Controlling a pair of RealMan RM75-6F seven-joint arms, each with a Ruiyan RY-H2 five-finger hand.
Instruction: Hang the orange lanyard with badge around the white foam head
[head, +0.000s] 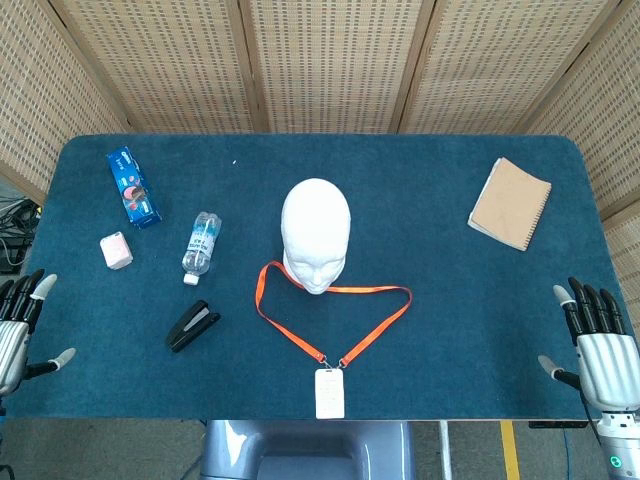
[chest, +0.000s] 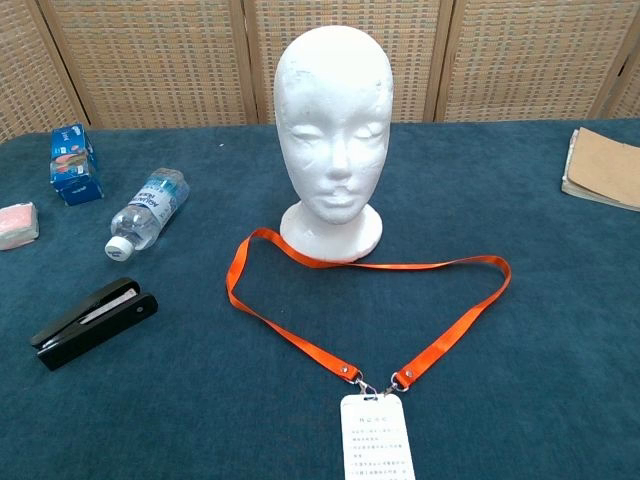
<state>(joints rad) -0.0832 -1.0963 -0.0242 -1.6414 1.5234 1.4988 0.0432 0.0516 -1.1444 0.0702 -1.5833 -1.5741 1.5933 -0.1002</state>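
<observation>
The white foam head (head: 316, 232) (chest: 334, 130) stands upright at the table's middle, face toward me. The orange lanyard (head: 385, 319) (chest: 460, 325) lies flat as an open loop in front of the head's base, its far strap touching the base. Its white badge (head: 330, 392) (chest: 376, 437) lies at the near table edge. My left hand (head: 18, 325) hovers at the near left edge, fingers spread, holding nothing. My right hand (head: 598, 345) is at the near right edge, fingers also spread and empty. Neither hand shows in the chest view.
Left of the head lie a plastic water bottle (head: 201, 245) (chest: 147, 210), a black stapler (head: 192, 326) (chest: 93, 322), a pink eraser-like block (head: 116, 250) (chest: 16, 224) and a blue snack pack (head: 133, 186) (chest: 74, 163). A brown notebook (head: 510, 203) (chest: 604, 168) lies at the far right.
</observation>
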